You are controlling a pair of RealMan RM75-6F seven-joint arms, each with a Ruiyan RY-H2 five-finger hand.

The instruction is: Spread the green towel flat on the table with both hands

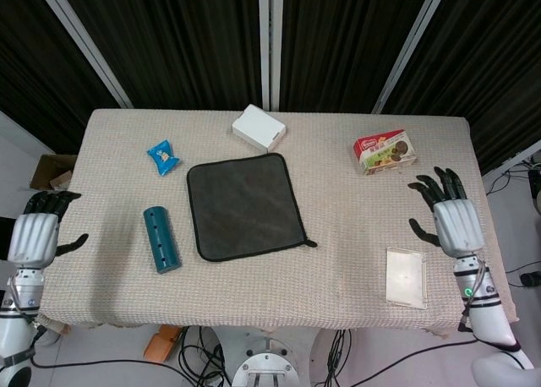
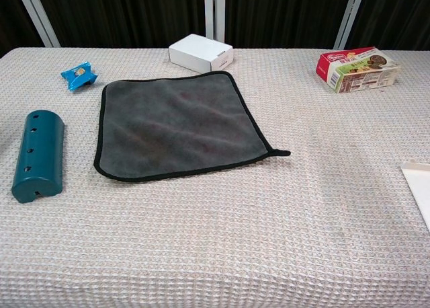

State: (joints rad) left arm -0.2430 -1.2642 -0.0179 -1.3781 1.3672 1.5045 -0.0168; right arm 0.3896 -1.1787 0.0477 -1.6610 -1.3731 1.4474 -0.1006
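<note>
Your left hand [image 1: 35, 232] and right hand [image 1: 450, 215] hover with fingers spread, holding nothing, off opposite edges of the tabletop [image 1: 338, 260], while the towel [image 1: 244, 204] lies flat at its middle beside the teal cylinder [image 1: 161, 238].

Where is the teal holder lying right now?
In the head view the teal holder lies on the table's left side, just left of the spread towel and below the blue snack packet.

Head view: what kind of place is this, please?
Probably a robot test lab: a cloth-covered table before dark curtains, loose cables on the floor, and the robot's left hand and right hand.
</note>
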